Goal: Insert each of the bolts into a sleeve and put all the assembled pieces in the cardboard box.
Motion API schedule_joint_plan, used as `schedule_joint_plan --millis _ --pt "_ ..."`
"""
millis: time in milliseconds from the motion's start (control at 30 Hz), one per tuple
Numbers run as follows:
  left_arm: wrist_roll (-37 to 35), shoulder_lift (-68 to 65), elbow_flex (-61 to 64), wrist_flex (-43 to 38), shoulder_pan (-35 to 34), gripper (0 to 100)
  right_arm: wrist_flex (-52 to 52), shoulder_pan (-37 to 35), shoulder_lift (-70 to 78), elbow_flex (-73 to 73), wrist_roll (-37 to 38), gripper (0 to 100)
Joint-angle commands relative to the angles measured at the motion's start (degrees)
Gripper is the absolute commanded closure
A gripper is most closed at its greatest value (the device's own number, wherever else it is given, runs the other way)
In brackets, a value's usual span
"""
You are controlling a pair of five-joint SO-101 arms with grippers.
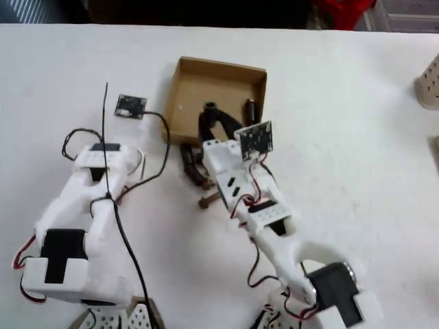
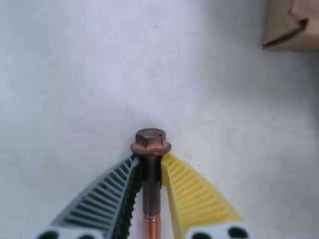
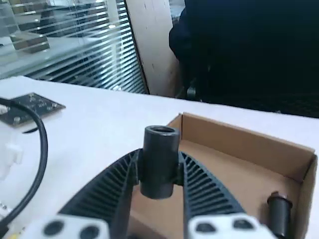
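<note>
My left gripper point(image 2: 150, 159) is shut on a copper bolt point(image 2: 150, 142), gripping its shank just under the hex head, low over the white table. A corner of the cardboard box point(image 2: 291, 25) lies beyond it. My right gripper point(image 3: 159, 165) is shut on a black sleeve point(image 3: 160, 142), held upright with its bore facing up. In the high view this gripper point(image 1: 209, 115) hangs over the near left part of the cardboard box point(image 1: 219, 66). One dark assembled piece point(image 1: 250, 108) lies inside the box, by its right wall point(image 3: 279, 214).
A loose copper bolt point(image 1: 208, 201) and some dark parts point(image 1: 192, 164) lie on the table beside the right arm, just in front of the box. A small circuit board point(image 1: 130, 106) with a black cable sits left of the box. A perforated object point(image 1: 429, 82) stands at the right edge.
</note>
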State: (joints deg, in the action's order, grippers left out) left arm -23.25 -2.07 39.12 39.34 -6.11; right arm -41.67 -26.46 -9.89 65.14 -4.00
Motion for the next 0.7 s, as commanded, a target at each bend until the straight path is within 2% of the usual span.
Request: schedule_joint_plan --millis 0,267,667 --pt "0.53 3.12 -2.02 -1.23 -0.75 98 -5.23 -1.36 5.05 -5.27 -0.26 98.1" --pt "0.53 3.12 -2.02 -1.23 -0.75 98 -22.81 -4.18 12.79 1.14 -0.18 98.2" --pt "0.53 3.12 -2.02 -1.23 -0.75 98 -39.78 -5.67 12.79 16.97 -0.18 98.2"
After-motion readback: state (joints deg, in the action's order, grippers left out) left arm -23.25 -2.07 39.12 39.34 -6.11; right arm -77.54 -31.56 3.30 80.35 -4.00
